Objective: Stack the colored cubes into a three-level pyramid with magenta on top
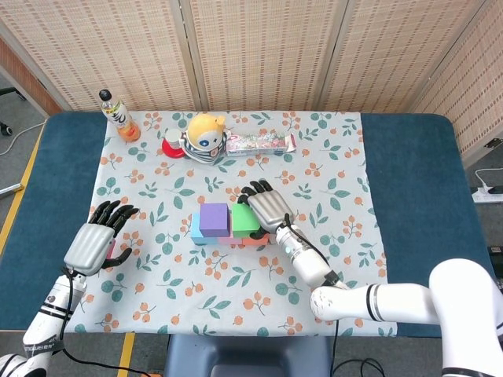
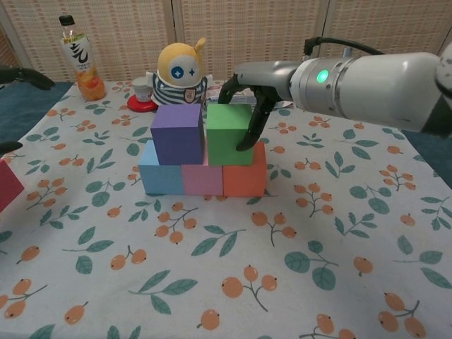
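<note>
Floral cloth on our table (image 1: 346, 157): right hand (image 2: 247, 99) grasps the green foam cube (image 2: 228, 134), seating it beside purple; left hand (image 1: 98, 239) hangs released

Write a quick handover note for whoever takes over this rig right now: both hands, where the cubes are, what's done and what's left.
Right hand: fingers around the green cube, which sits on the second level beside the purple cube.
Left hand: open, fingers spread, at the table's left side, over the magenta cube.
Done: base row of blue cube, pink cube and orange cube; purple placed above.
Left: release green, then set magenta on top.
</note>
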{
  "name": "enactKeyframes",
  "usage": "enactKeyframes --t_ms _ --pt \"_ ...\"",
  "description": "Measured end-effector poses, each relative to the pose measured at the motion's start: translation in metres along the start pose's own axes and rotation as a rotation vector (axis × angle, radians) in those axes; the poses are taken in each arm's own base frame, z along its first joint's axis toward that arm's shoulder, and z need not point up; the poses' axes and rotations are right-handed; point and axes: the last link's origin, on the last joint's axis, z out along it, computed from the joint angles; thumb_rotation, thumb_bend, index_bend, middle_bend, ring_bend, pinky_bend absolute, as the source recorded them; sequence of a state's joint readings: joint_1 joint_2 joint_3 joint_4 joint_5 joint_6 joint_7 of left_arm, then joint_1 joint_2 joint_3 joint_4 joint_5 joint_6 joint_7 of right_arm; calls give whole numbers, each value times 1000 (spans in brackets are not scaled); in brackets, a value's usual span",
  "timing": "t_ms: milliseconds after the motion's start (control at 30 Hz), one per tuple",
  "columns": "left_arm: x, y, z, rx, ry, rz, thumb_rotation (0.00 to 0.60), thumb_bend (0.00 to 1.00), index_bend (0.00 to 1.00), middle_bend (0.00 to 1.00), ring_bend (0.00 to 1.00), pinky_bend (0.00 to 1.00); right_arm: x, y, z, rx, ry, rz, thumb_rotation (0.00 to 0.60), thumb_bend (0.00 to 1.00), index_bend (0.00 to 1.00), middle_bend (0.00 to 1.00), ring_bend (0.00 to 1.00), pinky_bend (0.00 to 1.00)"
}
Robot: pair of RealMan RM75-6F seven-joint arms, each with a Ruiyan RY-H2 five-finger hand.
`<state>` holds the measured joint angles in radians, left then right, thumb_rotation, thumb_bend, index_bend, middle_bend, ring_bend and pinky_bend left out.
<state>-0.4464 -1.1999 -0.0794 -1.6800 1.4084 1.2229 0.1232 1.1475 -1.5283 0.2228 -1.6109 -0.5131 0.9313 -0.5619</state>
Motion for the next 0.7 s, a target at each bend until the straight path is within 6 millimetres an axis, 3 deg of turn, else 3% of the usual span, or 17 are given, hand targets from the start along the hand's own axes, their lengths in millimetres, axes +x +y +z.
enactKeyframes --t_ms 700 --pt "-1 -3 -1 7 -12 -3 600 321 112 111 27 48 0 -2 2 -14 -15 20 600 64 239 134 0 0"
